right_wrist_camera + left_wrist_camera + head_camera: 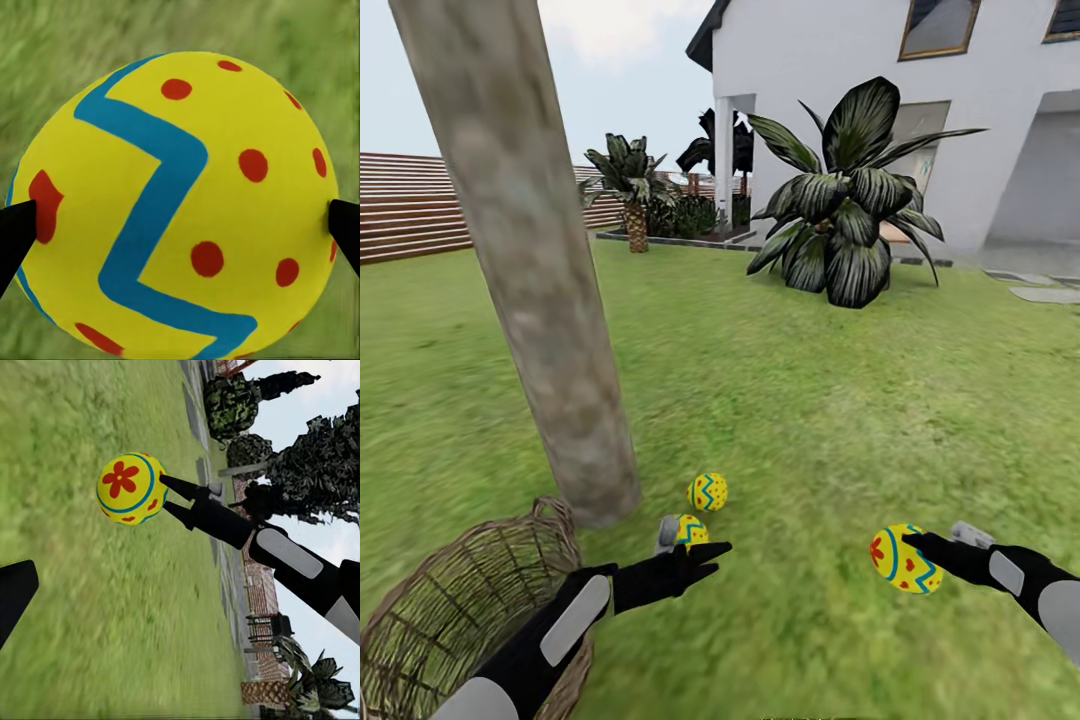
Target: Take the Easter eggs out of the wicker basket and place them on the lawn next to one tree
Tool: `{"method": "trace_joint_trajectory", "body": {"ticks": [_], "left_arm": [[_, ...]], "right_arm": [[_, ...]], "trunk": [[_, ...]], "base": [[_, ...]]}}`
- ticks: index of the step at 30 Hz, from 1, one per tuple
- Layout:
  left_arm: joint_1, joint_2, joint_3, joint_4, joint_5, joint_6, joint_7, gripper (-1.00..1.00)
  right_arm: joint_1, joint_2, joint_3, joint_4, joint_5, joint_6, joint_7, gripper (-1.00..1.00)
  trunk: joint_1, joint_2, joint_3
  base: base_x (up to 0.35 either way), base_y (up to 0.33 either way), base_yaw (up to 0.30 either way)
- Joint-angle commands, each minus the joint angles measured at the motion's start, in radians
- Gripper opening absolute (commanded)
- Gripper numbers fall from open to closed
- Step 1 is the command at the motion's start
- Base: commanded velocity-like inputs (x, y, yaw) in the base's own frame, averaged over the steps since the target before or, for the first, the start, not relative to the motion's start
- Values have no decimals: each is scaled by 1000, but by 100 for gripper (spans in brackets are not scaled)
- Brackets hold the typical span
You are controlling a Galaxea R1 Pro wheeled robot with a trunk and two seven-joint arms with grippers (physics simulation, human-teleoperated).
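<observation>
The third egg (905,559) is pinched between the two fingers of the right tool (920,548), above the lawn (810,420) and well apart from the tree (530,270); released here, it could land too far out or roll away. Two eggs lie near the trunk, one (707,491) clear on the grass and one (691,531) just beside the left tool (705,556), whose opening I cannot tell. A careless move there could knock that egg off, and the basket (460,600) sits close under that arm.

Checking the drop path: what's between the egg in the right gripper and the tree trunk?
In the head view, bare lawn, then the two other eggs near the trunk; held egg.
</observation>
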Motion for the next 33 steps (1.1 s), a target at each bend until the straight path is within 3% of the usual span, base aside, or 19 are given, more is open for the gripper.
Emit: {"method": "trace_joint_trajectory", "body": {"ticks": [1, 6, 25, 29, 33], "left_arm": [[0, 0, -2, 0, 8, 6, 2, 100], [-1, -16, -2, 0, 7, 6, 4, 100], [-1, -17, -2, 1, 7, 6, 5, 100], [-1, -17, -2, 1, 7, 6, 5, 100], [-1, -17, -2, 1, 7, 6, 5, 100]], "right_arm": [[0, 0, 3, 0, -8, 6, 0, -100], [4, 0, 1, 0, -8, 4, -27, -100], [14, 1, -2, 0, -8, -30, -53, -100], [14, 1, -35, 0, -8, -30, -67, -100], [15, 3, -42, 0, -8, -30, -68, -100]], "trunk": [[0, 0, -1], [0, 0, -2], [0, 0, -25], [0, 0, -31], [0, 0, -37]], "base": [[0, 0, -288], [0, 0, -287], [0, 0, -189], [0, 0, -121], [0, 0, -149]]}}
